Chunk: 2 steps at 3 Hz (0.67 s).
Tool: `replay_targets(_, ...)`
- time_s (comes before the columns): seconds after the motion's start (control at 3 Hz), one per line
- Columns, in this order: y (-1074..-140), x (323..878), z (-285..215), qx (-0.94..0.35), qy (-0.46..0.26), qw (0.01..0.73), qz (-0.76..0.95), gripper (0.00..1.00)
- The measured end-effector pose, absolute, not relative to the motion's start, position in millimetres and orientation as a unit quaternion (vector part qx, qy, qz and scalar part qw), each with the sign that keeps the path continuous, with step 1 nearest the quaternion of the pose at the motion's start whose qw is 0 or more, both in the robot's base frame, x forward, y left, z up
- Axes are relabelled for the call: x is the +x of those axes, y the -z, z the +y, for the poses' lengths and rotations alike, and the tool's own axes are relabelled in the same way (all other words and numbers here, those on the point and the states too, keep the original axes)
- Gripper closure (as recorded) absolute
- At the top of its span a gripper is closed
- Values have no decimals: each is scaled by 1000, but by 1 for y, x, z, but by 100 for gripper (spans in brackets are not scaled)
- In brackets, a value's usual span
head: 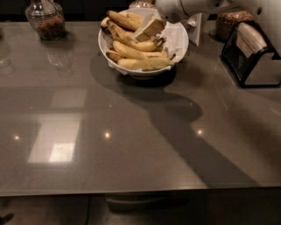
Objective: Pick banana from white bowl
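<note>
The white bowl (180,41) stands at the back centre of the grey table, lined with white paper and filled with several bananas. The brown-mottled banana (124,19) lies at the bowl's back left. A paler yellow bunch (142,63) lies along the front. My gripper (149,28) reaches in from the upper right on a white arm (189,6). It hangs above the bananas at the back right of the bowl, just right of the mottled banana.
A glass jar (44,19) with brown contents stands at the back left. A black and metal holder (252,55) stands at the right edge, with another jar (230,22) behind it. The arm's shadow falls across the table's middle.
</note>
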State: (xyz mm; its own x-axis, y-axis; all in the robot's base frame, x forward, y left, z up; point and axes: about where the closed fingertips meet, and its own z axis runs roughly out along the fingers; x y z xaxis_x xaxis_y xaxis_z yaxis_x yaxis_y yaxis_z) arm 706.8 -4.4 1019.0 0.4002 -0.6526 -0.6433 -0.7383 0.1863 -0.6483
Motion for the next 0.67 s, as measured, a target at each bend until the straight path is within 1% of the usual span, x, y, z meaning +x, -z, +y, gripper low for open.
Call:
replay_targets(0.33, -1009, 720, -3, -637, -41, 541, 548, 28)
replay_targets(0.67, -998, 734, -1, -641, -42, 534, 550, 33)
